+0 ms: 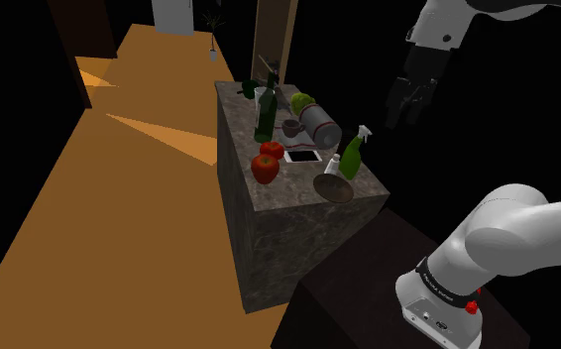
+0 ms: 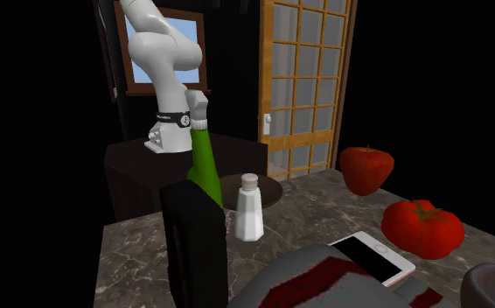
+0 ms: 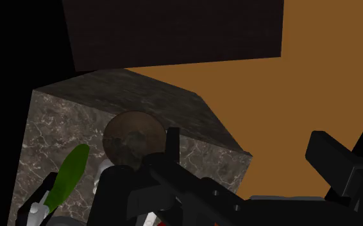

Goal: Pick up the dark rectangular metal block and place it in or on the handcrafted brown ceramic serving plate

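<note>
The dark rectangular block (image 2: 193, 245) stands upright on the marble counter, close to the second exterior camera, just in front of a green spray bottle. The round brown plate (image 1: 334, 187) lies flat at the counter's near corner in the shoulder view; it also shows as the brown plate (image 2: 270, 190) behind a salt shaker and as the brown plate (image 3: 134, 138) ahead of the fingers. My gripper (image 1: 407, 112) hangs in the air above and to the shoulder view's right of the counter, well off the block. In the wrist view the gripper (image 3: 247, 157) is open and holds nothing.
On the counter (image 1: 269, 213) stand a green spray bottle (image 1: 353, 159), a white shaker (image 2: 250, 207), a tall green bottle (image 1: 265, 111), two red fruits (image 1: 266, 167), a phone (image 1: 303, 156) and a grey cylinder (image 1: 320, 125). Orange floor (image 1: 100, 218) lies beside the counter.
</note>
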`<act>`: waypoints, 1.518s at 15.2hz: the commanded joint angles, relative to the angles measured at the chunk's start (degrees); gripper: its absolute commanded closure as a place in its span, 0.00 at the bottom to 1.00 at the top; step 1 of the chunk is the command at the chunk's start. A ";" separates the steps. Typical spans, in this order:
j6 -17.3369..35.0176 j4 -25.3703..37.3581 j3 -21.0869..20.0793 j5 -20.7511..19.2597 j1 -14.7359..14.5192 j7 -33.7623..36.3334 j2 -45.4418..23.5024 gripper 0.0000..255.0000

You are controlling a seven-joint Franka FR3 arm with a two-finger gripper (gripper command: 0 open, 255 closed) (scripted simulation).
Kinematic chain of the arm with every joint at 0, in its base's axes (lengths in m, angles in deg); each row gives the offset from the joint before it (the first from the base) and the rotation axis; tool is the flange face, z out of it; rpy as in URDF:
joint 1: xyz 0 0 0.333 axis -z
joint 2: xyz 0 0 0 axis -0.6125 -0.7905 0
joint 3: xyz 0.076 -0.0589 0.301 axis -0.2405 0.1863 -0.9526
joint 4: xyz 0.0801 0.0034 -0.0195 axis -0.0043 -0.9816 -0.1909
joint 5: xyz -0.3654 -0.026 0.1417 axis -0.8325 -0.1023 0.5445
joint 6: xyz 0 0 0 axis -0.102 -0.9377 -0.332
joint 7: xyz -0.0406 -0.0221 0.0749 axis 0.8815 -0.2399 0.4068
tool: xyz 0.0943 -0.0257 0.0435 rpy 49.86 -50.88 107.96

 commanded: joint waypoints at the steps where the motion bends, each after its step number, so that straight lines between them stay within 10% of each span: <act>1: 0.00 0.00 0.00 0.00 0.00 0.00 0.00 0.00; 23: 32.26 3.66 17.43 -7.34 5.55 -21.22 -32.84 0.00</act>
